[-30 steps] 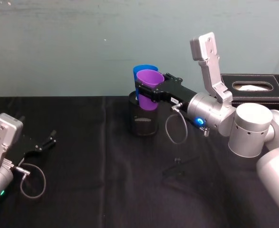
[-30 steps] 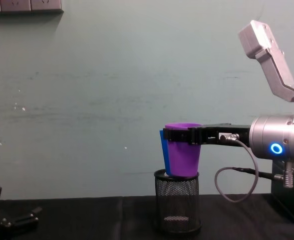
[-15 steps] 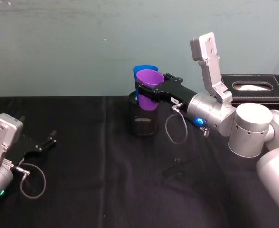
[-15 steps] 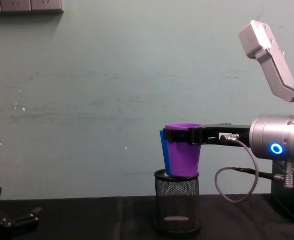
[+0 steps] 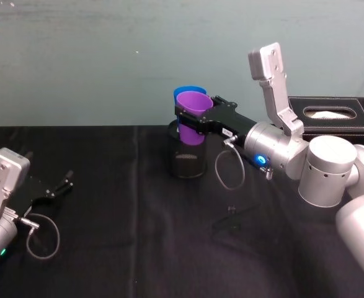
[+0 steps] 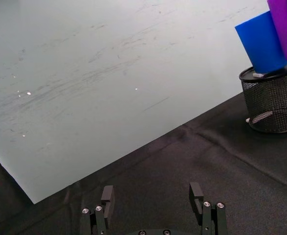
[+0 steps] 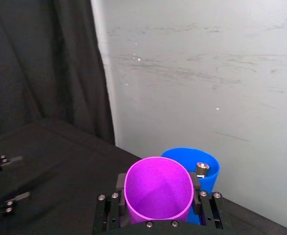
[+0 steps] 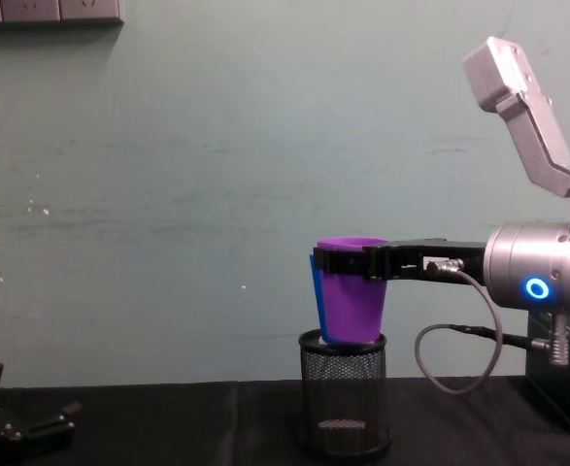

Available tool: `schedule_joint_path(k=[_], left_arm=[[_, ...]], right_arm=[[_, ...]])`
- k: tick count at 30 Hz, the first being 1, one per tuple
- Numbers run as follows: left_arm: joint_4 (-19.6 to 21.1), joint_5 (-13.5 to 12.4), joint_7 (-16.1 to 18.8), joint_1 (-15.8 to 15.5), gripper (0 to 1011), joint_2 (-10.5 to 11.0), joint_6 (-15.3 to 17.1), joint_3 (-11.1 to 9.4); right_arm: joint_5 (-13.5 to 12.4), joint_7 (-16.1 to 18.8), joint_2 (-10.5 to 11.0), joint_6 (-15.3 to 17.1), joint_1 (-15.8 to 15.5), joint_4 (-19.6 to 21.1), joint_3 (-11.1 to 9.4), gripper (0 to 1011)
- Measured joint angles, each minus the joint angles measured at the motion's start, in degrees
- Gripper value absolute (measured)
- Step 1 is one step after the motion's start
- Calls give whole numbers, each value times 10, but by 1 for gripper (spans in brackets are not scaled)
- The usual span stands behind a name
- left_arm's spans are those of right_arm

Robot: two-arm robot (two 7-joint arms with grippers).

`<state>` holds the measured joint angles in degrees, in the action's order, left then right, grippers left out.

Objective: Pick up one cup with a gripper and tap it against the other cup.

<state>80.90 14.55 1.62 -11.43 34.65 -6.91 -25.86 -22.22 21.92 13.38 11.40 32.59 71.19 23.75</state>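
Observation:
The purple cup point(image 5: 193, 115) hangs upright with its base just above the rim of a black wire-mesh pen holder point(image 5: 186, 155). My right gripper point(image 5: 197, 119) is shut on its upper wall. The blue cup point(image 5: 183, 93) stands upright on top of the holder, directly behind the purple one. In the right wrist view the purple cup point(image 7: 158, 188) sits between the fingers, its rim close against the blue cup point(image 7: 209, 164); I cannot tell whether they touch. From the chest, the purple cup point(image 8: 351, 291) covers most of the blue cup point(image 8: 314, 286). My left gripper point(image 5: 61, 185) rests open near the table's left edge.
A black tissue box point(image 5: 333, 115) stands at the back right behind my right arm. A small black object point(image 5: 231, 218) lies on the black cloth point(image 5: 138, 248) in front of the holder. The wall runs close behind the cups.
My right gripper has shifted the purple cup slightly left and a touch higher, closer against the blue cup. The left arm has not moved.

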Motion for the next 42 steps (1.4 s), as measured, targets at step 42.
schedule_joint_path(k=[42], left_arm=[[0, 0, 0, 0, 1000, 0, 0, 0]], right_arm=[[42, -8, 77, -157, -275, 159, -12, 734]])
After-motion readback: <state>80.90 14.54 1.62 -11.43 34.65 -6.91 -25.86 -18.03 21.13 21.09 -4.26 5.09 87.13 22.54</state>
